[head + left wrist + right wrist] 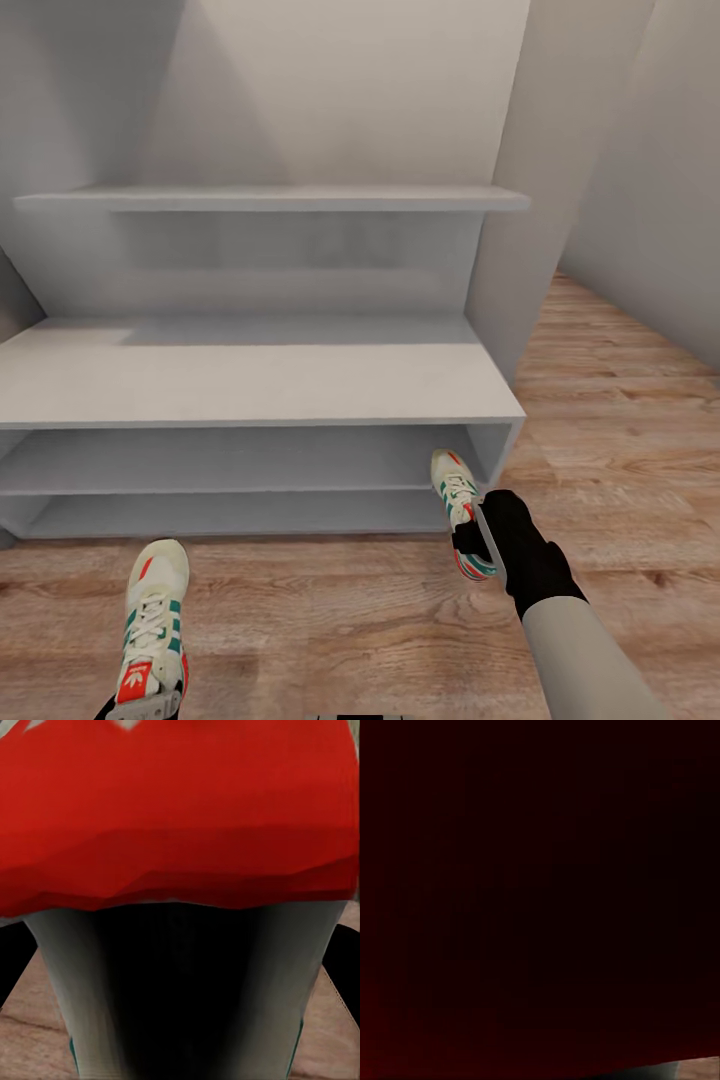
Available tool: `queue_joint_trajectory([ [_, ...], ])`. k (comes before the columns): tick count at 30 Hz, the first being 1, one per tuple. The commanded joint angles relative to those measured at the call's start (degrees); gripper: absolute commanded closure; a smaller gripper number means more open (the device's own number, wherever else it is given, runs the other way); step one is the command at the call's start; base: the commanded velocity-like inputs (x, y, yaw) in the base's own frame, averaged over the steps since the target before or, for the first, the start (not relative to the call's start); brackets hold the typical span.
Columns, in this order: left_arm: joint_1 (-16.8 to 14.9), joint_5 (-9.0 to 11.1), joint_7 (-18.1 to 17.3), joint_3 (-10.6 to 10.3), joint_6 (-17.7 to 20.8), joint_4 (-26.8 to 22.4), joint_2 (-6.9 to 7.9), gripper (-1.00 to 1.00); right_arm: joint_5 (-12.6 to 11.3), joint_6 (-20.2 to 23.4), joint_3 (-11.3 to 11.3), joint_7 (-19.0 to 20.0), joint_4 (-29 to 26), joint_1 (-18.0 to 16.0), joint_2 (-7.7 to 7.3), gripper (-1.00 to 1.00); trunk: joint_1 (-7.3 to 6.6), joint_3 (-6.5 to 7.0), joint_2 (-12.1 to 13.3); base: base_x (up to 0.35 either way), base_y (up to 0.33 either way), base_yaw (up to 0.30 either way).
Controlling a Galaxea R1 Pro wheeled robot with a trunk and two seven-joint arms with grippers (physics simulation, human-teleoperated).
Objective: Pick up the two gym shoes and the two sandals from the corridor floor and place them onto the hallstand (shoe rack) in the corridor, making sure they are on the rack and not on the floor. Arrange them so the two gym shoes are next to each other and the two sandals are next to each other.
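Your right gripper [478, 545] clamps a cream, green-striped gym shoe [456, 497] at five o'clock; the left wrist view adds the other sneaker's [180, 810] red tongue, left grip unclear.

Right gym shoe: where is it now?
Head view: right gym shoe sits at the hallstand's lower right corner, toe toward the bottom shelf, heel at the right gripper.

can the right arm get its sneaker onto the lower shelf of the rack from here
Probably yes. The right gripper holds the sneaker by the heel, toe already at the lower shelf opening of the rack, and nothing shows in that opening.
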Motion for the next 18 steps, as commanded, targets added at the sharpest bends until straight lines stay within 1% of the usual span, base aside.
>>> queue_joint_trajectory([
  [1,0.0,0.0,0.1,0.0,0.0,0.0,-0.01,1.00,0.0,0.0,0.0,0.0,0.0,0.0,-0.01,1.00,0.00,0.00,0.0,0.295,0.000,0.000],
  [3,0.0,0.0,0.0,0.0,0.0,-0.1,-0.01,1.00,0.0,0.0,0.0,0.0,0.0,0.0,-0.01,1.00,0.00,0.00,0.0,0.237,0.000,0.000],
  [6,0.1,0.0,0.0,0.0,0.0,-0.1,0.00,1.00,0.0,0.0,0.0,0.0,0.0,0.0,-0.01,1.00,0.00,0.00,0.0,0.099,0.000,0.000],
  [18,0.1,0.0,0.1,0.0,0.0,-0.1,-0.01,1.00,0.0,0.0,0.0,0.0,0.0,0.0,-0.01,1.00,0.00,0.00,0.0,0.023,0.000,0.000],
])
